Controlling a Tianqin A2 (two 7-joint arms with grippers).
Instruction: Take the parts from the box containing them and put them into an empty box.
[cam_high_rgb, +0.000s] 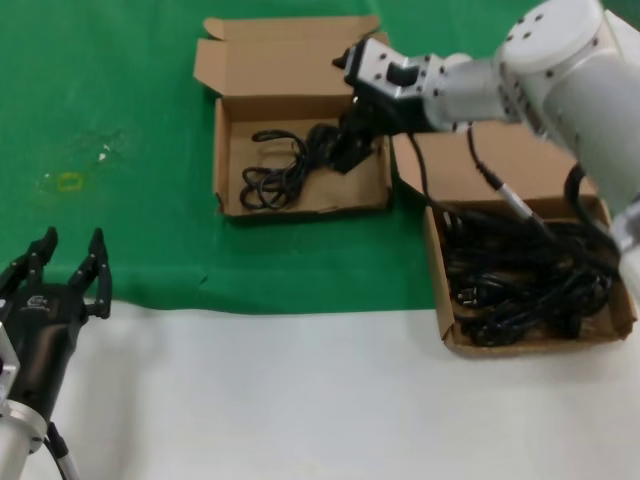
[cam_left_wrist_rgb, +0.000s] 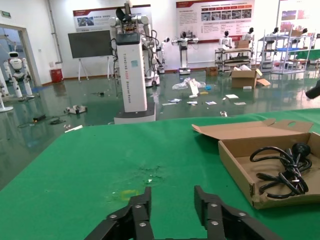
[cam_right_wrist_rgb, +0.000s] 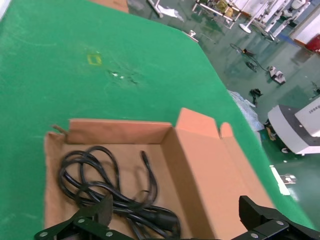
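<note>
Nearest us, our left gripper (cam_high_rgb: 68, 262) waits with fingers spread over the white table edge (cam_high_rgb: 300, 400). Our right gripper (cam_high_rgb: 352, 145) hangs with its fingers apart over the wide box (cam_high_rgb: 228, 150), where one cord (cam_high_rgb: 280, 170) lies. More cords (cam_high_rgb: 525, 285) fill the square box (cam_high_rgb: 445, 300) beside it.

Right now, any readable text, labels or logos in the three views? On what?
Nothing can be quoted with confidence.
White pillar: vertical lettering, too blurred to read.
Wall banners: print too small to read.
Left gripper: small white mark on its body, not legible.
Left box and right box: no print visible.
</note>
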